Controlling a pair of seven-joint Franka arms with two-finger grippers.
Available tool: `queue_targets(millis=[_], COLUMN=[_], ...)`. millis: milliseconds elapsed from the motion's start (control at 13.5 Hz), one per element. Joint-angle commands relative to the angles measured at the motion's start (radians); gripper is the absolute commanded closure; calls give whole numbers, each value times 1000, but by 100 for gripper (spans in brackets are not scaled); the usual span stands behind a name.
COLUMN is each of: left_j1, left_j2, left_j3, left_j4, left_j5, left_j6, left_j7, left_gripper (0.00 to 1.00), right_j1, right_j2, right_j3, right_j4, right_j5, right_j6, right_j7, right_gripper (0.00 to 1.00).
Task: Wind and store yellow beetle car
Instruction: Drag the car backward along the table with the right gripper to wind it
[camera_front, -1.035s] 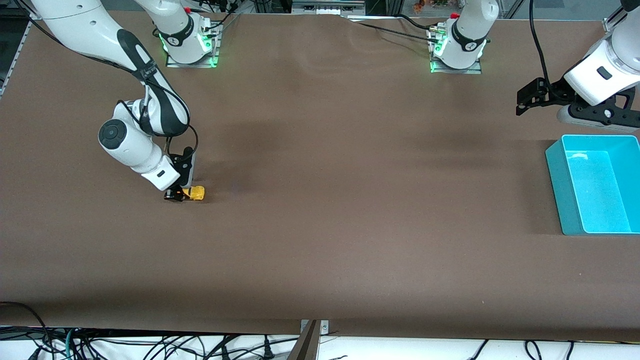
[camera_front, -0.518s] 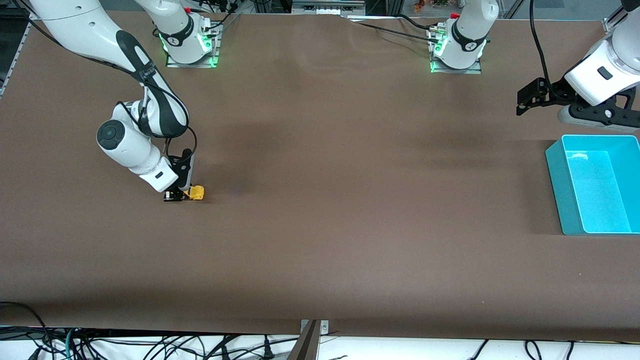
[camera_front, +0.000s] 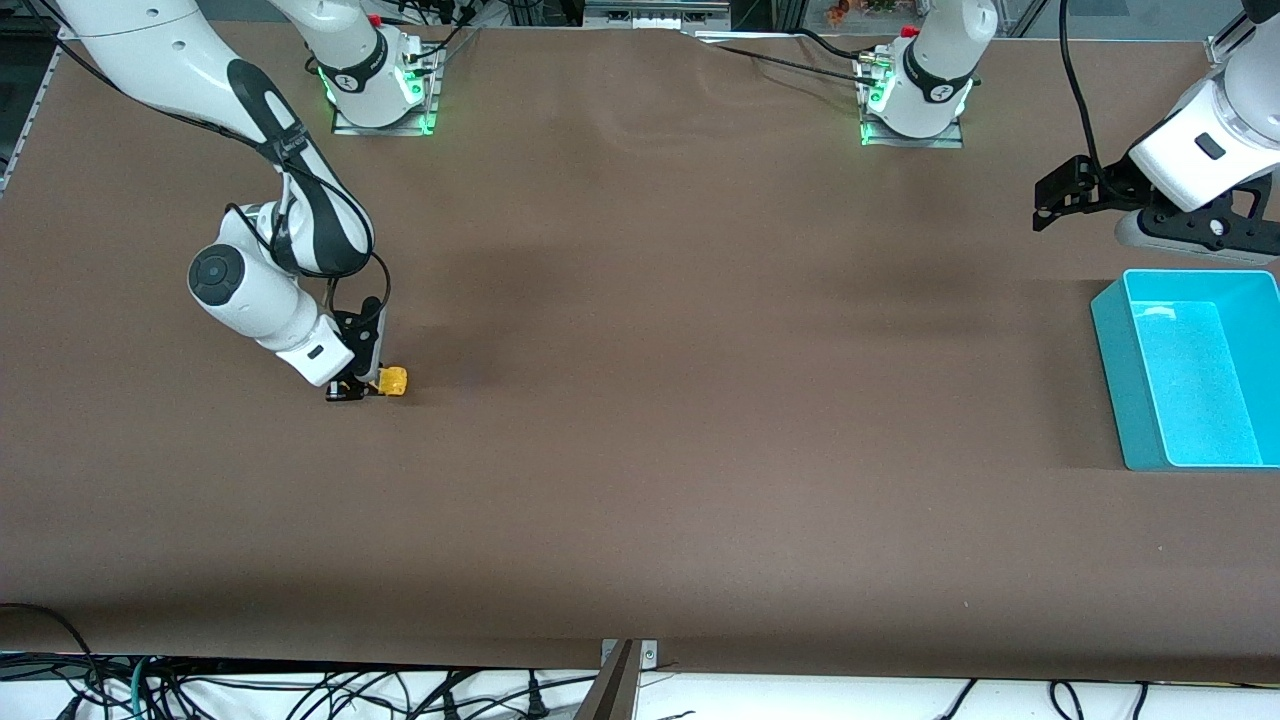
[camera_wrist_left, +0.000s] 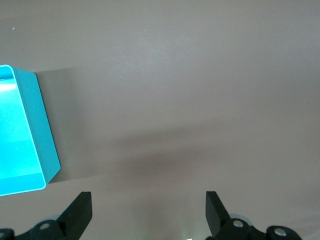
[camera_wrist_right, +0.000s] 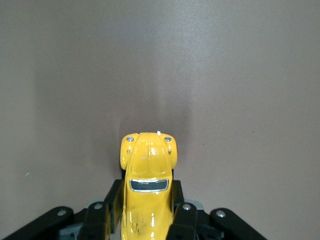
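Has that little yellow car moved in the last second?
No. The yellow beetle car, clamped in the right gripper, stayed put, away from the teal bin, toward the right arm's table end.

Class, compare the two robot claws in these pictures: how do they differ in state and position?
1. The right claw is shut on the yellow beetle car; the left claw is open and holds nothing.
2. The right claw is down at the table toward the right arm's end; the left claw waits in the air beside the turquoise bin.
Both are black and two-fingered.
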Motion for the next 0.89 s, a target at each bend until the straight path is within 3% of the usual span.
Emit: queue_targets(millis=[0, 814], left_j1=[4, 4], left_j2=[2, 4], left_j3=[-3, -3], left_j4=[23, 23], left_j5=[12, 12], left_j6=[-21, -21], left_j7=[-6, -6], left_gripper=[0, 0], right_j1=[-6, -32], right_j2=[-1, 24], right_j3=[5, 5], right_j4=[-12, -18], right_j5=[17, 13], right_j6=[-24, 3], right_j7=[-8, -84], right_gripper=[60, 60])
